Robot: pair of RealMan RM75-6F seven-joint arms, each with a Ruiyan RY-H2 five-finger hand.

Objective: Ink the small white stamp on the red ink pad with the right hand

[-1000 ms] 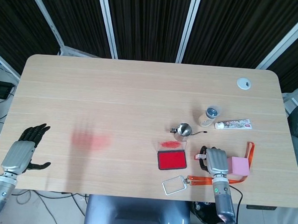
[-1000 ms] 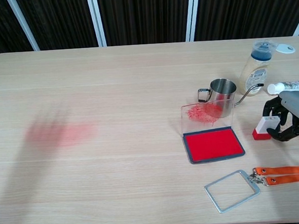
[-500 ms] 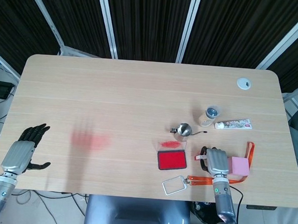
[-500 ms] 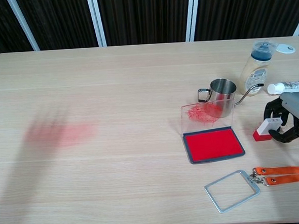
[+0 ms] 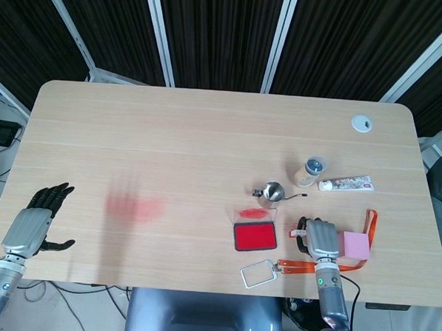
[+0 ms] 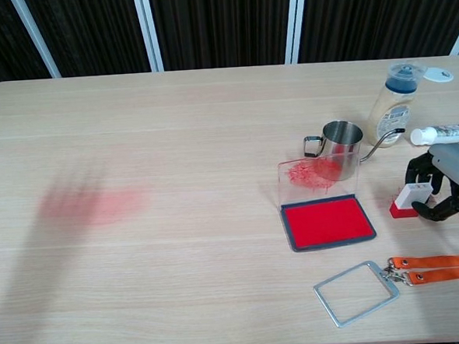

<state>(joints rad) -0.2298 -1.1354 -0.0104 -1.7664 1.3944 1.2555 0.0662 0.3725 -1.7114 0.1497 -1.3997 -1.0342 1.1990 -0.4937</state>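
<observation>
The small white stamp (image 6: 411, 198) with its red base sits tilted at the right of the table, just right of the open red ink pad (image 6: 328, 222). My right hand (image 6: 450, 180) curls its dark fingers around the stamp and grips it low over the tabletop. In the head view the stamp (image 5: 298, 231) peeks out at the left of the right hand (image 5: 321, 239), with the ink pad (image 5: 255, 235) beside it. My left hand (image 5: 34, 222) hovers above the table's left edge, fingers spread, holding nothing.
The pad's clear lid (image 6: 317, 174) stands up, smeared red. Behind it are a metal cup (image 6: 341, 142), a bottle (image 6: 393, 103) and a tube (image 6: 445, 133). An orange lanyard with a badge frame (image 6: 355, 291) lies in front. A pink box (image 5: 355, 244) sits by my right hand.
The stamp has tipped over a little and shifted slightly right within the right hand's fingers. The left hand has not moved.
</observation>
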